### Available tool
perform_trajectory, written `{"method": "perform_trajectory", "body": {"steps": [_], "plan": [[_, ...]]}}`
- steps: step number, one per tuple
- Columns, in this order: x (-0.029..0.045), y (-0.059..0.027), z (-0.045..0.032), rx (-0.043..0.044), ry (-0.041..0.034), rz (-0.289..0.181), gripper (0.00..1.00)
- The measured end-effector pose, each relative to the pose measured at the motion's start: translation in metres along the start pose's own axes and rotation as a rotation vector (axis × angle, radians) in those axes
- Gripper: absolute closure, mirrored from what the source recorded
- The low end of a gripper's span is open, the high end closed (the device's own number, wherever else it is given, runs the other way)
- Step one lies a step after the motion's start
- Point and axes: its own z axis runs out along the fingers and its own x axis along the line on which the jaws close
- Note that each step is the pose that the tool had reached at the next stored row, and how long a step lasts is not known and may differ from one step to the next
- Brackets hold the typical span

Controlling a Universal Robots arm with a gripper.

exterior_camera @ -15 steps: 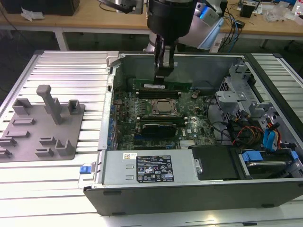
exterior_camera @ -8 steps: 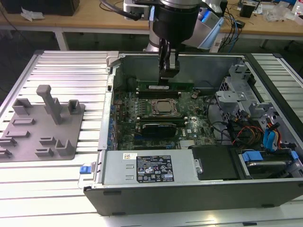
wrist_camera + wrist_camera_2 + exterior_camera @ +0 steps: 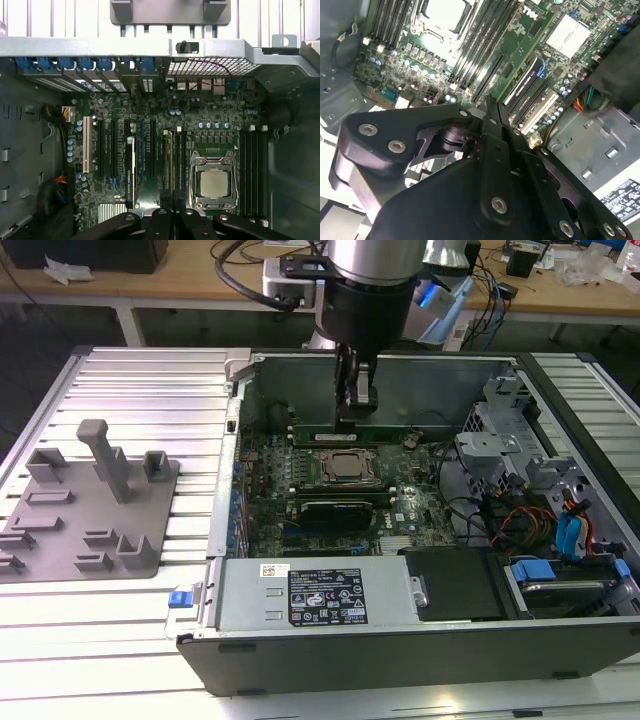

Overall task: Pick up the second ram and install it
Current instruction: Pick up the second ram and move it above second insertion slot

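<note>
Green and thin, the second ram (image 3: 385,430) is held in the gripper's fingers above the motherboard in the exterior view, inside the open computer case (image 3: 400,370). From my seat I see the gripper (image 3: 356,418) reaching straight down into the case, its tip right at that stick, near its middle. In both wrist views the gripper (image 3: 490,102) (image 3: 173,196) has its fingers drawn narrow, pressed almost flat against each other, and the green stick is pinched between them. They point at the bank of long dark slots just beside the socket (image 3: 212,182), with the large green motherboard (image 3: 150,105) spread out below. On the exterior view's left, well apart from the case, the grey tray (image 3: 165,475) sits on the ribbed metal table (image 3: 150,390) with its upright posts. The silver power supply (image 3: 310,595) with its label runs along the near wall of the case.
</note>
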Motion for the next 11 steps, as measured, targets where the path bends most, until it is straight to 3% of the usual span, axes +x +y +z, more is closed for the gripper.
{"method": "perform_trajectory", "body": {"steps": [5, 9, 11], "plan": [[-0.0002, -0.0068, 0.0017, -0.0001, 0.0001, 0.000, 0.91], [-0.0005, -0.0079, 0.0094, 0.0011, 0.0001, -0.004, 0.91], [-0.0042, -0.0080, 0.0143, 0.0021, -0.0001, -0.011, 0.91]]}}
